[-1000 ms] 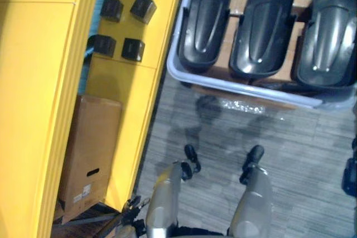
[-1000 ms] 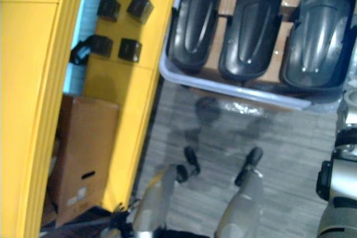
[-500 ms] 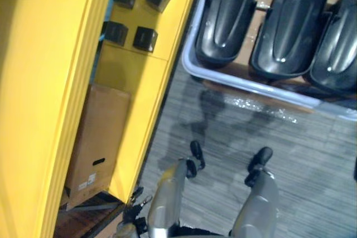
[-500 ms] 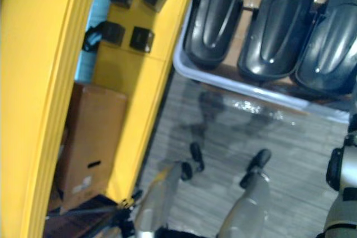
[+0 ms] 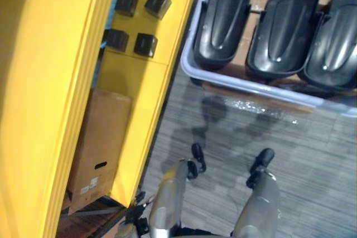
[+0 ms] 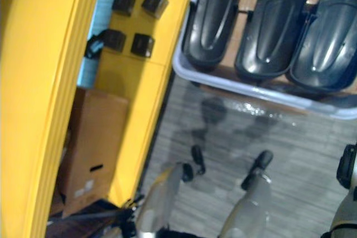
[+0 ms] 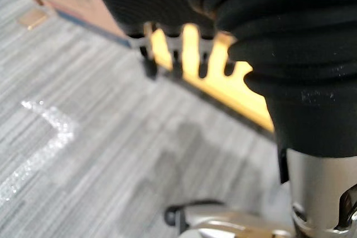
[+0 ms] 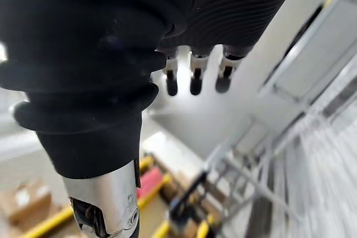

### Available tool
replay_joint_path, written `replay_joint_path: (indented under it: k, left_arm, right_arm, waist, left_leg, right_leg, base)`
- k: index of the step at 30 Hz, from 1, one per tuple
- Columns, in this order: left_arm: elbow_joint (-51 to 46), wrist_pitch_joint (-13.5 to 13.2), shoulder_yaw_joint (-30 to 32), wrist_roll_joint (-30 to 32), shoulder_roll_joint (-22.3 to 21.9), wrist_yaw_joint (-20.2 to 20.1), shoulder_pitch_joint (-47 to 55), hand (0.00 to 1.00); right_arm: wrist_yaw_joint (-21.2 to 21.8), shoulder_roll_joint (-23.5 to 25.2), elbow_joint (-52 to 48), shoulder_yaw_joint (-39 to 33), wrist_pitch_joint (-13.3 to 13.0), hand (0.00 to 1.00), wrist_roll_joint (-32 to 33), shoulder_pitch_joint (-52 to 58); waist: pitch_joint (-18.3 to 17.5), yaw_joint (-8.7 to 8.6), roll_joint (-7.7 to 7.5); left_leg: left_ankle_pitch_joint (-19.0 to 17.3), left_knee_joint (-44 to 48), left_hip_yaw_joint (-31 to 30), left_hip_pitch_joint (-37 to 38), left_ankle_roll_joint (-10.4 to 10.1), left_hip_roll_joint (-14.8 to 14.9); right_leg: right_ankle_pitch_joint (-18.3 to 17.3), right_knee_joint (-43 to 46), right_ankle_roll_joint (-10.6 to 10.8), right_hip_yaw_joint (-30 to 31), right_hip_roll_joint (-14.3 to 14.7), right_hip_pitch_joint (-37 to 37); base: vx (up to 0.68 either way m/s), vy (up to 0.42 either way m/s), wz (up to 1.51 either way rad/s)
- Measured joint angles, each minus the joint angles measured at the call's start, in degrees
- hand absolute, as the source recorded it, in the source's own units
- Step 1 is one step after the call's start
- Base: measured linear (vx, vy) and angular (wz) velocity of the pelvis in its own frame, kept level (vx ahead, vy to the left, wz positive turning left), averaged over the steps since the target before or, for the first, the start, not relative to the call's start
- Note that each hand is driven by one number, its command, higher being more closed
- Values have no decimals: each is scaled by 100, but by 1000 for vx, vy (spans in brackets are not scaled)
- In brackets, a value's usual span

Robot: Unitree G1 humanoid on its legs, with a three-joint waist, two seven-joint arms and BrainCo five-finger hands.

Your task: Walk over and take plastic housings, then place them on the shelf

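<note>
Looking down, the left eye view has shifted since 1 second ago because the camera moved. The 3 plastic housings [image 5: 223, 18] now appear slightly farther right, standing side by side in a pale tray [image 5: 251, 85] beyond the grey carpet floor [image 5: 312, 154]. At the left, a yellow shelf [image 5: 50, 110] carries 4 black boxes [image 5: 145, 44], near a cardboard box [image 5: 100, 143]. The right eye view repeats this scene. In the left wrist view, the left robot hand [image 7: 177, 62] hangs with straight fingers, empty, over the carpet. In the right wrist view, the right robot hand [image 8: 195, 82] is likewise loose and empty, before pale walls and metal racking [image 8: 262, 188].
</note>
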Motion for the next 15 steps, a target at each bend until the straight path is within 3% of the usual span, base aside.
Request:
replay_joint_path:
  k: [8, 15]
  left_arm:
    - [112, -100, -82, -19, -59, -1, 0, 0]
    - [173, -169, -95, -16, -106, -3, 1, 0]
  right_arm:
    - [1262, 377, 309, 102, -2, 0, 764, 256]
    - [1746, 391, 475, 128, 40, 0, 884, 417]
  waist:
    - [-115, 96, 161]
    - [-184, 199, 254]
  left_leg:
    - [4, -55, 2, 2, 1, -33]
    - [84, -256, 20, 92, -16, -106]
  right_leg:
    - [15, -15, 21, 1, -12, 5]
    - [17, -41, 23, 4, -46, 14]
  base:
    - [22, 5, 0]
    - [6, -1, 1]
